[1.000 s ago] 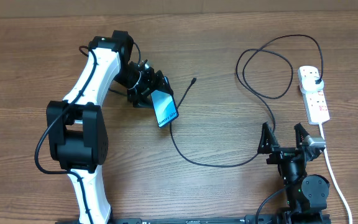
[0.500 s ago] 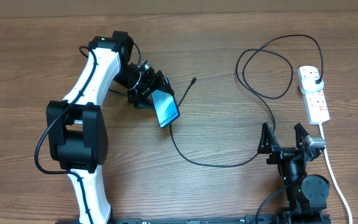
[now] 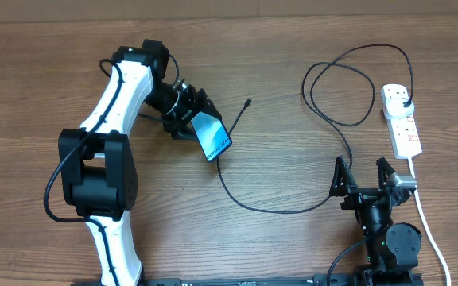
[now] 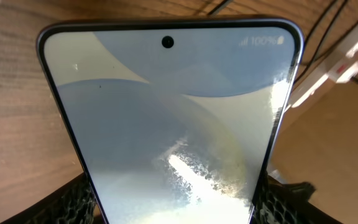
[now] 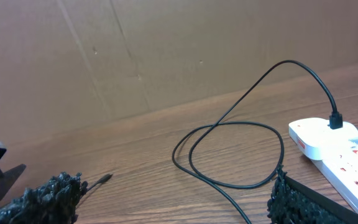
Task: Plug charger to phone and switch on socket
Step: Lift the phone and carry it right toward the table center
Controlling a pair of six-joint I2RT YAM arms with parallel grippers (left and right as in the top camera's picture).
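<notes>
Showing a wooden table [image 3: 277,246] from above. The left gripper [image 3: 193,121] clamps the phone [image 3: 212,137] across its sides, screen up, its long axis running straight out from the fingers [image 4: 73,205]. The right gripper [image 3: 364,176] stands wide open and empty near the power strip [image 3: 404,127]. The black cable [image 3: 281,211] runs from that strip; its loose tip [image 3: 247,102] lies on the wood just off one side of the phone's held end, well apart from the right fingers, so the left arm is nearer.

The phone [image 3: 211,136] glows pale blue with cream swirls (black edges); the charger [image 5: 289,61] is black, the socket [image 3: 405,131] white, the surface [image 3: 277,254] brown woodgrain.
</notes>
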